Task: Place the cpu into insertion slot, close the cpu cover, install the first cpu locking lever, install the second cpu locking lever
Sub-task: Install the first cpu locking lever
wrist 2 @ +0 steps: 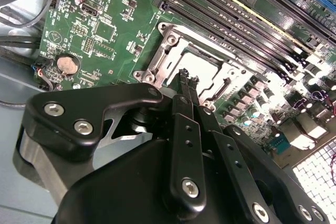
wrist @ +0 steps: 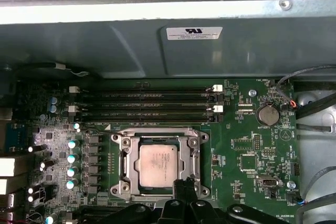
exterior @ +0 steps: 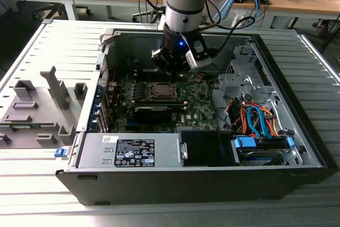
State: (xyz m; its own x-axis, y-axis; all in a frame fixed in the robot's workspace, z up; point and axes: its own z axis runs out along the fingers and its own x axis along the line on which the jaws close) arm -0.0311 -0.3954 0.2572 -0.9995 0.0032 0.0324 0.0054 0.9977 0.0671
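While I hang over the open computer case [exterior: 297, 147], my claw [wrist: 185, 186] sits just above the near edge of the insertion slot [wrist: 159, 165], its two thin fingers [wrist 2: 187, 85] pressed together with nothing between them. The cpu [wrist: 160, 163] already lies flat in the slot, its pale metal face showing through the square window of the cpu cover [wrist: 195, 141], which is down around it. In the second wrist view my fingertips point at the cover's rim, close to it; whether they touch I cannot tell. Beside the slot run the long black memory slots [wrist: 152, 106], and a coin battery [wrist: 266, 114] sits farther along the green motherboard [wrist: 241, 156].
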